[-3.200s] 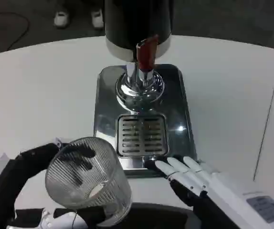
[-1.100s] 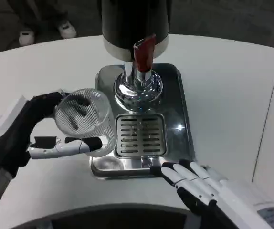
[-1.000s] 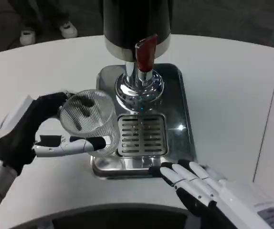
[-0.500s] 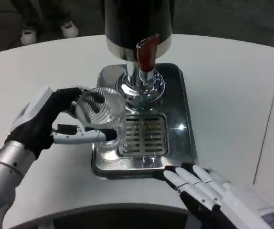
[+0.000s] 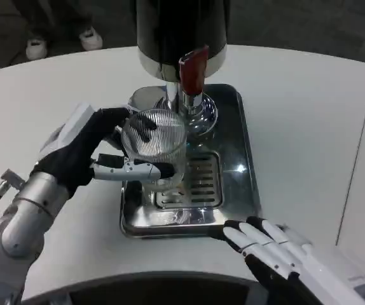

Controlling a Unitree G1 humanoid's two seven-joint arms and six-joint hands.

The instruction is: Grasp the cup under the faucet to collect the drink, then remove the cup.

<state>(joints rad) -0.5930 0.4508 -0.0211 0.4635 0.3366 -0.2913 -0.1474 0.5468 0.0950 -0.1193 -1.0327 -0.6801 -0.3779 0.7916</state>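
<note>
A: Cup?
B: Left hand (image 5: 84,155) clamps cup (image 5: 154,147) over tray's (image 5: 246,159) left grate edge, left of tap (image 5: 192,75).
A: Right?
B: Right hand (image 5: 278,251) at desk's (image 5: 303,127) near edge, fingers apart, wrist cropped. Dispenser top cut off.

You are looking at a demo or test space set up like a drinks counter: a bare white table (image 5: 309,121) carries a black drink dispenser (image 5: 181,32) on a steel drip tray (image 5: 236,190). Behind the table, someone's white sneakers (image 5: 61,42) stand on a dark floor (image 5: 309,25).
</note>
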